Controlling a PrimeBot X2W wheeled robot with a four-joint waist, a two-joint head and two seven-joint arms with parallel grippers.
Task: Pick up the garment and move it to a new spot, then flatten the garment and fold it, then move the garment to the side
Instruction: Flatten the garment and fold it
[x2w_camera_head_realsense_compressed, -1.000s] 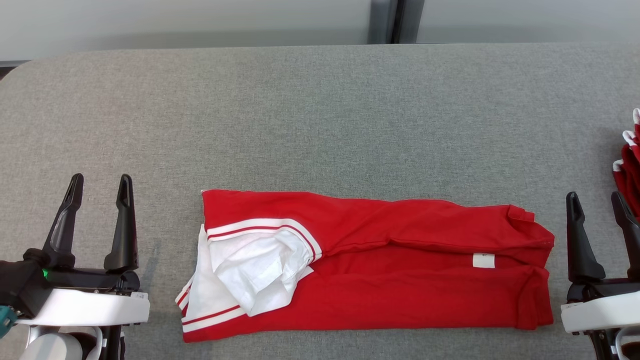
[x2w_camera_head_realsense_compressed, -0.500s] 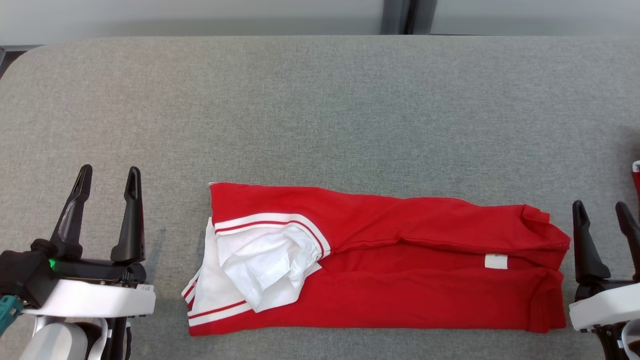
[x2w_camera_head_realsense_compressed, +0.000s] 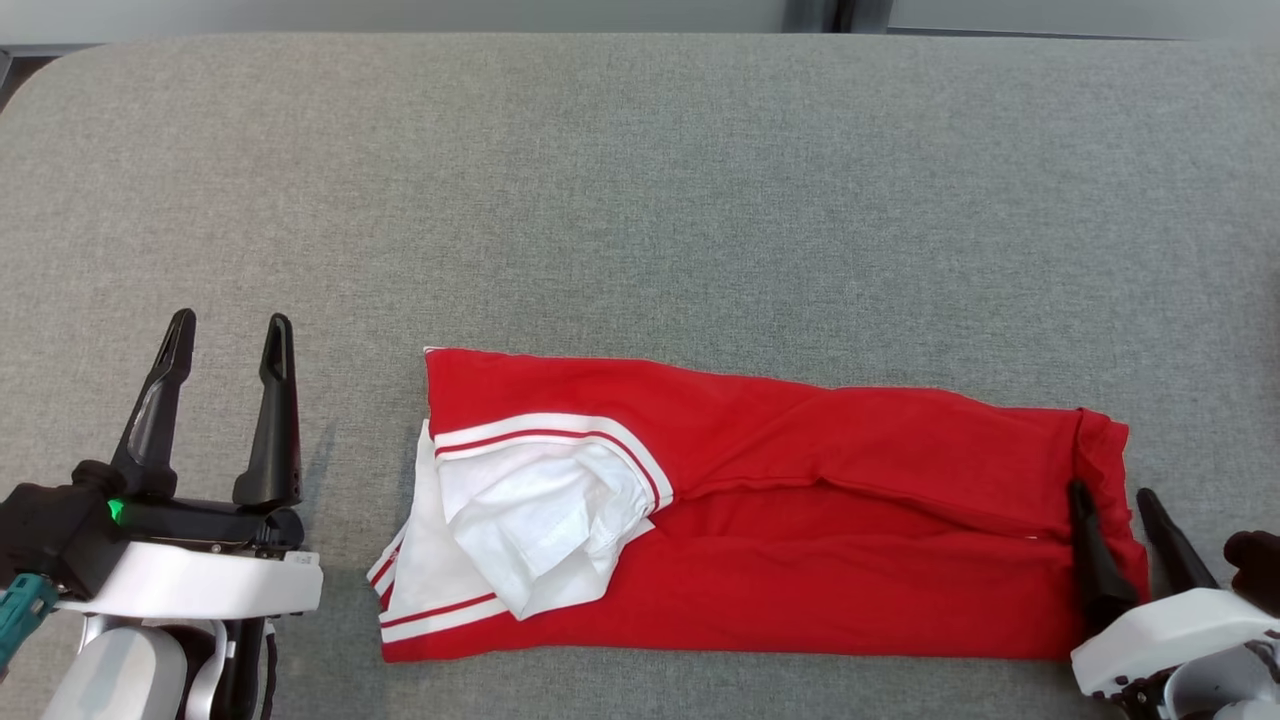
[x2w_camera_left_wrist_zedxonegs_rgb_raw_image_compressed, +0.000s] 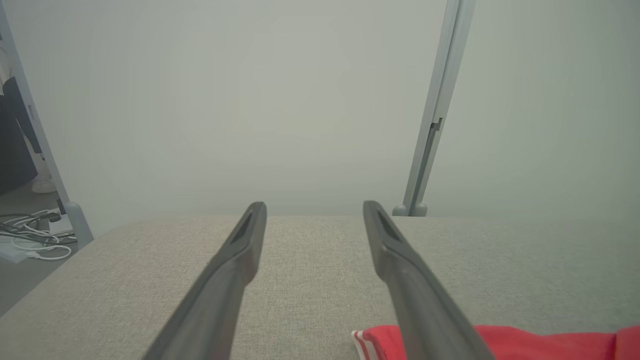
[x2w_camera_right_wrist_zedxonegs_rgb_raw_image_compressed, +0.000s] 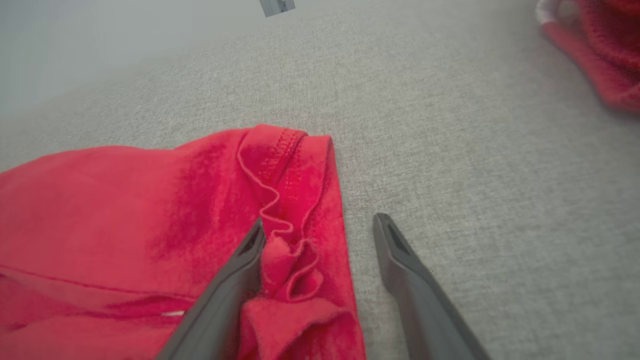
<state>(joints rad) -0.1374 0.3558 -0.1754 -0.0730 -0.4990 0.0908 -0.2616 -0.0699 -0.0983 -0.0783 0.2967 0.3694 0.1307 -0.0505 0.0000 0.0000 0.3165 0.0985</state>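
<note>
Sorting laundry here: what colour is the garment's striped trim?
The trim is white with a thin red stripe; the head view shows it best.

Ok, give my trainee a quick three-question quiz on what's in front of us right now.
1. True or false: the left gripper touches the garment.
2. Where does the right gripper stand? A: over the garment's left end. B: astride the garment's right edge. C: well away from the garment.
3. Fill in: both grippers' jaws are ____.
Key: 1 false, it stands apart over the bare table. 2 B. 3 open.
</note>
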